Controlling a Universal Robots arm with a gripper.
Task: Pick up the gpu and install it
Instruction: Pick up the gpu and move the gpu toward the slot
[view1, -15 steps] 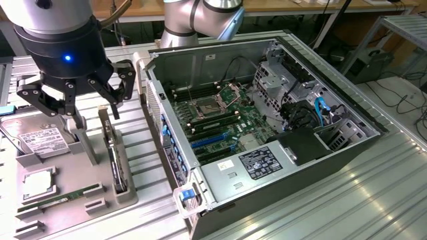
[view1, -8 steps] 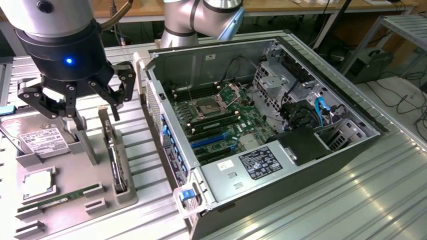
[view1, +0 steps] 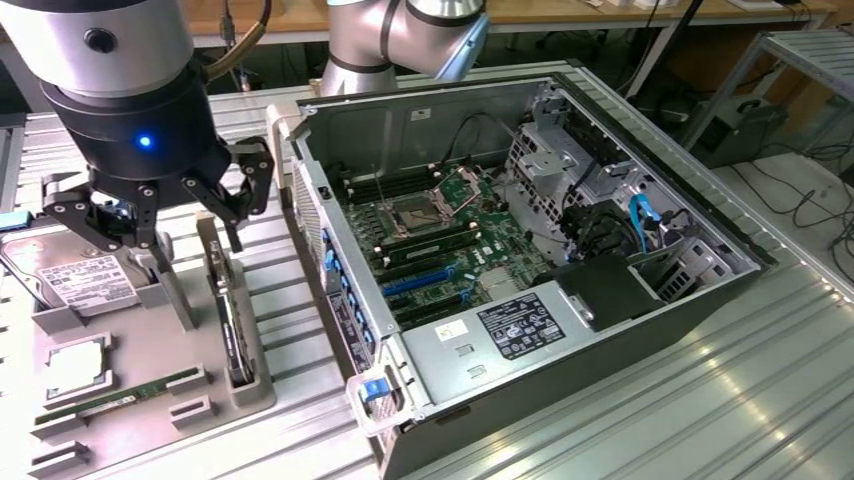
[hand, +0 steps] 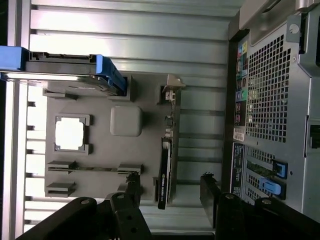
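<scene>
The gpu (view1: 231, 310) is a thin dark card standing on edge in a slot of the grey fixture tray (view1: 160, 350), at the exterior view's left. In the wrist view the gpu (hand: 165, 172) runs lengthwise, with its pale metal bracket (hand: 170, 89) at the far end. My gripper (view1: 187, 240) hangs open well above the tray, its fingers still higher than the card and not touching it. In the wrist view the gripper (hand: 170, 187) shows a dark finger on each side of the card. Nothing is held.
On the tray lie a silver hard drive (view1: 67, 275), a CPU (view1: 78, 365) and a green RAM stick (view1: 127, 395). The open computer case (view1: 667, 300) stands at the exterior view's right, showing its motherboard (view1: 441, 240) and blue slots (view1: 420, 280).
</scene>
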